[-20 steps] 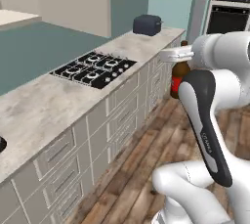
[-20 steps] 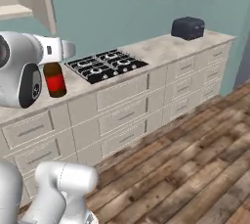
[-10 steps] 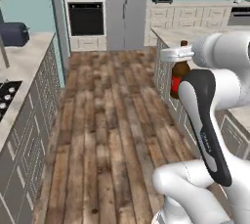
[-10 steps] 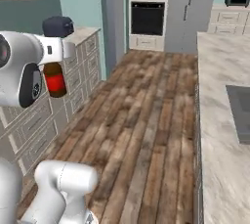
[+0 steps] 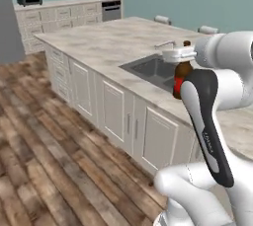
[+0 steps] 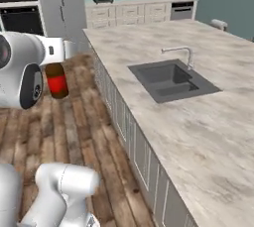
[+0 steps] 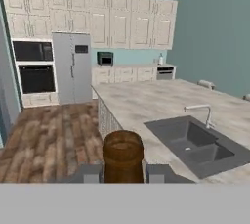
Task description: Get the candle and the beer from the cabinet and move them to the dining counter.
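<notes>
Gripper: pinching the beer by its neck, bottle upright.
Beer: aloft, near the dining counter edge.
Counter: dark sink, faucet.

Upright brown red-labelled beer aloft beside marbled dining counter.
</notes>
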